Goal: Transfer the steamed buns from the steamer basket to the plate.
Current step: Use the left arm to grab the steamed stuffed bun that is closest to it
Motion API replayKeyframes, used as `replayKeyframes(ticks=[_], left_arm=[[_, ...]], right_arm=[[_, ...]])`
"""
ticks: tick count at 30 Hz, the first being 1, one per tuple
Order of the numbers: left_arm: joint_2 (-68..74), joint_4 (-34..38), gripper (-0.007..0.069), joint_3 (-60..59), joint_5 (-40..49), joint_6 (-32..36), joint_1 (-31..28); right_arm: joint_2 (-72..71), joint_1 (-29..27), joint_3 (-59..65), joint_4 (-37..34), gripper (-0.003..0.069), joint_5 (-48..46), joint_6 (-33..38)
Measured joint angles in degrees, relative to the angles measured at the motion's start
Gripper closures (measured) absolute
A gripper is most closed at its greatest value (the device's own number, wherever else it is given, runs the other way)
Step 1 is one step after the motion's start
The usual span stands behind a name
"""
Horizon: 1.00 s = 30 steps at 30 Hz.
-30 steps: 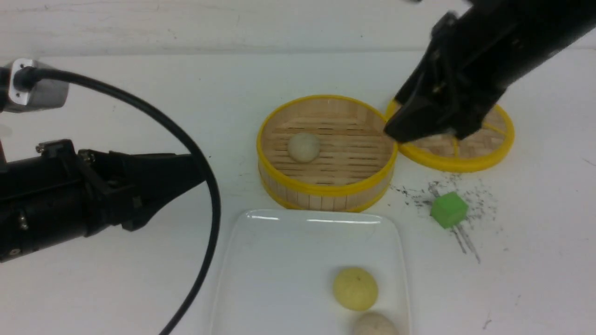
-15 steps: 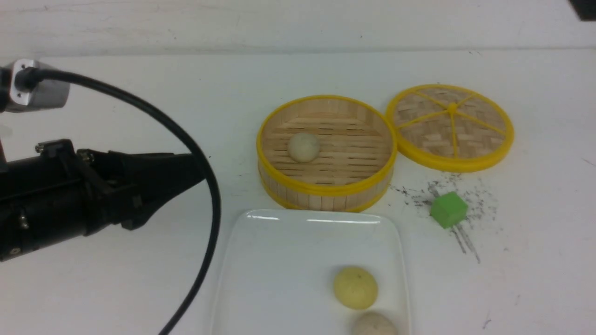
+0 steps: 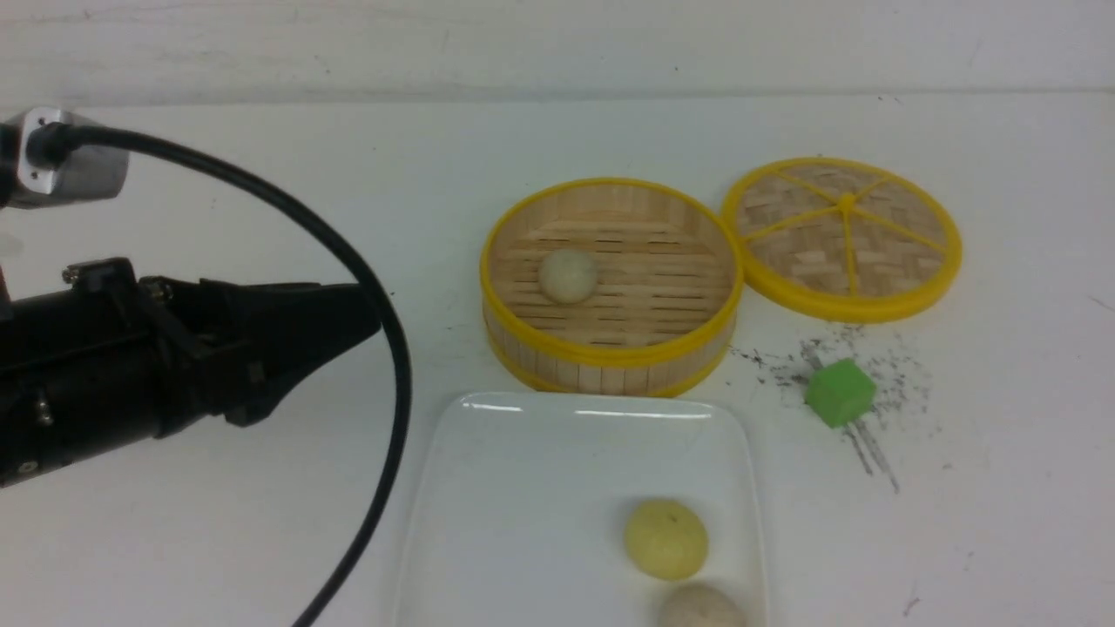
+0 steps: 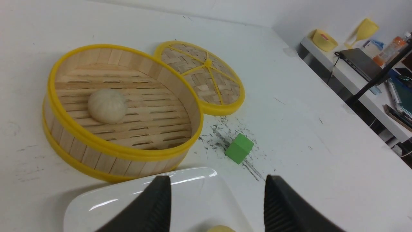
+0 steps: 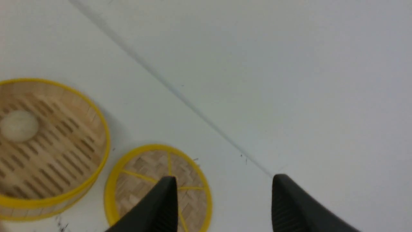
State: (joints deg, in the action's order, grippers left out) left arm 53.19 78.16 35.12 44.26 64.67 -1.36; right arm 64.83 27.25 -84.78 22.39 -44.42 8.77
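Note:
One beige steamed bun [image 3: 568,275] lies in the steamer basket [image 3: 610,370], left of its middle. On the white plate [image 3: 523,505] in front of the basket rest a pale yellow bun [image 3: 665,538] and a beige bun [image 3: 701,607] at the frame's bottom edge. My left gripper [image 3: 370,313] hovers left of the basket and plate, open and empty. In the left wrist view its fingers [image 4: 217,180] straddle the plate's far corner [image 4: 128,199], with the basket's bun [image 4: 107,105] beyond. The right gripper [image 5: 225,179] is out of the front view; its wrist view shows it open, high above the lid.
A flat woven lid with yellow spokes [image 3: 841,237] lies right of the basket, touching it. A green cube [image 3: 840,393] sits on dark scuff marks in front of the lid. A thick black cable [image 3: 383,418] loops from my left arm past the plate's left edge.
My right arm, which hung over the lid a second ago, has pulled up and away out of the front view. The left arm and all three buns stay where they were.

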Motion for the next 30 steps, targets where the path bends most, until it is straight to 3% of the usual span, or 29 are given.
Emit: replayKeyframes(ticks=[6,14,20,24,30], left_arm=[[0.00,0.00,0.0216,0.00,0.32,0.00,0.00],[0.00,0.00,0.0216,0.00,0.39,0.00,0.00],[0.00,0.00,0.0216,0.00,0.34,0.00,0.00],[0.00,0.00,0.0216,0.00,0.34,0.00,0.00],[0.00,0.00,0.0216,0.00,0.24,0.00,0.00]], right_arm=[[2.58,0.00,0.19,11.07,0.0270,13.61,-17.69],[6.24,0.00,0.19,11.47,0.0270,14.60,-28.34],[11.99,0.00,0.19,5.37,0.0273,14.72,-28.78],[17.02,0.00,0.24,4.91,0.0294,14.62,-27.57],[22.57,0.00,0.49,4.43,0.0368,14.11,-13.47]])
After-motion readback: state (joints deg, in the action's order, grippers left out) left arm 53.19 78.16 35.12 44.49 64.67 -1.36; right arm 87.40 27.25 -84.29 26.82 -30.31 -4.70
